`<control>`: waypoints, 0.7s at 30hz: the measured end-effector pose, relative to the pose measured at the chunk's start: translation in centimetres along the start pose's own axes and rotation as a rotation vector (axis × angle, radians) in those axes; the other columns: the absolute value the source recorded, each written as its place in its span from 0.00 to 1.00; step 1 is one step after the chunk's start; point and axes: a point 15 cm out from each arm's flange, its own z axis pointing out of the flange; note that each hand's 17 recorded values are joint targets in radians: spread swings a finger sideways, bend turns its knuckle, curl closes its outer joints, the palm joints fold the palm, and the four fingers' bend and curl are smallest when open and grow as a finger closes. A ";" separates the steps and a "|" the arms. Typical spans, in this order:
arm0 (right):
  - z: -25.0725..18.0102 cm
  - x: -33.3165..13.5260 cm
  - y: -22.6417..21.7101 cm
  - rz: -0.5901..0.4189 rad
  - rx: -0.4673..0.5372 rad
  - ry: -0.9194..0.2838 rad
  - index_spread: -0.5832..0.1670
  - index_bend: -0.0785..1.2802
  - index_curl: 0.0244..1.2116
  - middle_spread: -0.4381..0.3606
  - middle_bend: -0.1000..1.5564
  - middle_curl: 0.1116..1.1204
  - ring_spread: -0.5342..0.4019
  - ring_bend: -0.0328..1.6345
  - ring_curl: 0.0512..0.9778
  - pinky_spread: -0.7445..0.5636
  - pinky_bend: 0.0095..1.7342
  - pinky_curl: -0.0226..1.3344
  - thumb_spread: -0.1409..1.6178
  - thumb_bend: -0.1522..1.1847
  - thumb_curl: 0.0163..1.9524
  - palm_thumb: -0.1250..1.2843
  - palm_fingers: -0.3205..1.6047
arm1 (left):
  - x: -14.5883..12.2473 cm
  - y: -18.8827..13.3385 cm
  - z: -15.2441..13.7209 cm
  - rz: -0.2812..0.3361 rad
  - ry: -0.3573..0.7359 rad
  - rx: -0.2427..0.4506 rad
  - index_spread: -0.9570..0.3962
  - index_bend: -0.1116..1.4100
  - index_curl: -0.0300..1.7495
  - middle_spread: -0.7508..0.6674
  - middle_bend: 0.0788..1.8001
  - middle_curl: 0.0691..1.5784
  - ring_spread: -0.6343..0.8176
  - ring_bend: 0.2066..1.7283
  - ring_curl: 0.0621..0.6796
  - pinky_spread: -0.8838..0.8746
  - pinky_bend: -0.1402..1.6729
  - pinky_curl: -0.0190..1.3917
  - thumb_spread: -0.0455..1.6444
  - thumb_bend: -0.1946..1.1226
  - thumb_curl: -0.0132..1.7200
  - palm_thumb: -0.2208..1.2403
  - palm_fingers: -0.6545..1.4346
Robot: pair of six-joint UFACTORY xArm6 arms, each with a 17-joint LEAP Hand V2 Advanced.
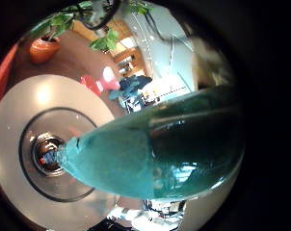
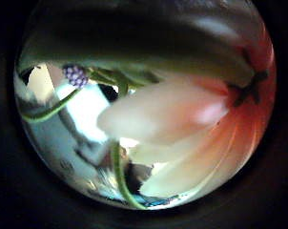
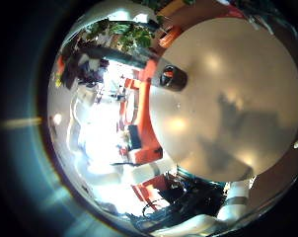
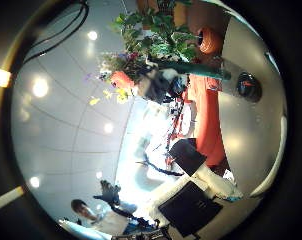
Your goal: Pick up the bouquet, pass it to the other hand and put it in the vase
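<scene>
The bouquet's wrapped stem [image 1: 174, 144] fills much of the left little finger side palm view, close to my left palm. Its narrow end points down at the mouth of the vase [image 1: 47, 156], which stands on the round table [image 1: 30, 106]. In the left thumb side palm view a large tulip-like bloom [image 2: 182, 124] and a small purple flower [image 2: 75, 74] are right at the palm. The right thumb side palm view shows the bouquet [image 4: 131, 68] held by my left hand [image 4: 159, 88] above and beside the vase [image 4: 249, 88]. My right hand is away from both, off the table's side.
The round table [image 3: 238, 109] bears only the vase [image 3: 172, 77] in the right little finger side palm view. A potted plant [image 1: 44, 43] stands beyond the table. Chairs and furniture lie past the table's edge.
</scene>
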 end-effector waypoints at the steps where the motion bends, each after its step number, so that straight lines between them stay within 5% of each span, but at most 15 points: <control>1: 0.1 0.0 0.0 0.001 -0.001 -0.001 0.30 0.18 0.21 0.62 0.18 0.22 0.78 0.34 0.21 0.95 0.43 0.24 0.67 0.10 0.24 0.55 0.21 | -0.7 0.2 -0.1 0.008 -0.007 -0.039 0.39 0.09 0.66 0.58 0.20 0.42 0.57 0.46 0.41 0.48 0.29 0.63 0.59 0.07 0.35 0.37 0.07; 3: 0.2 0.1 0.1 0.002 -0.004 -0.002 0.30 0.19 0.22 0.60 0.17 0.22 0.77 0.35 0.21 0.95 0.42 0.23 0.67 0.10 0.24 0.55 0.22 | -1.9 0.6 -0.5 0.024 -0.019 -0.088 0.49 0.07 0.60 0.71 0.13 0.35 0.67 0.40 0.31 0.59 0.25 0.57 0.59 0.08 0.32 0.31 0.09; 8: 0.4 0.1 0.2 -0.004 -0.011 -0.004 0.31 0.18 0.22 0.59 0.18 0.22 0.76 0.36 0.21 0.94 0.41 0.22 0.67 0.10 0.24 0.55 0.24 | -4.8 0.0 -3.5 -0.036 -0.039 0.024 0.68 0.07 0.45 0.88 0.06 0.27 0.80 0.31 0.21 0.77 0.19 0.46 0.57 0.11 0.27 0.25 0.15; 21: 2.0 -0.3 1.2 -0.057 -0.073 -0.013 0.32 0.19 0.24 0.59 0.18 0.22 0.75 0.35 0.20 0.95 0.40 0.20 0.67 0.10 0.24 0.55 0.26 | -1.1 1.9 -5.3 -0.069 -0.114 0.083 0.80 0.13 0.21 0.95 0.04 0.16 0.88 0.20 0.13 0.87 0.17 0.31 0.55 0.12 0.22 0.24 0.20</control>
